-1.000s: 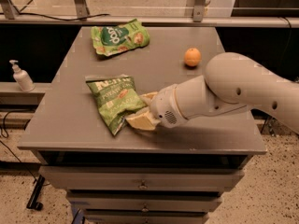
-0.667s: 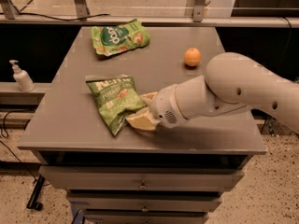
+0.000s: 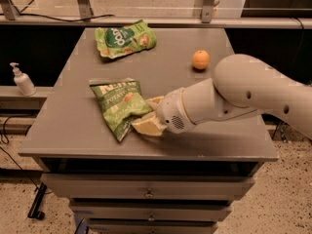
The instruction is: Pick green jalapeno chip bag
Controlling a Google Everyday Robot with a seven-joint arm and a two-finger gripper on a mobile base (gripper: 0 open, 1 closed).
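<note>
The gripper (image 3: 149, 114) sits low over the front half of the grey table (image 3: 204, 135), at the end of the white arm (image 3: 243, 89) that reaches in from the right. Its two tan fingers (image 3: 146, 126) stand well apart, one behind and one in front of the right edge of the green jalapeno chip bag (image 3: 119, 107). They bracket that edge but are not closed on it, and whether a pad touches the foil is hard to tell. The bag lies flat and slightly askew, left of the gripper. Its top carries white block letters that read "KETTLE" and, lower down, "POTATO CHIPS". At the table's far edge lies a second green bag (image 3: 125, 39) with a dark round logo – its white lettering is unclear. An orange (image 3: 200, 59) sits to that bag's right, well apart from it.
</note>
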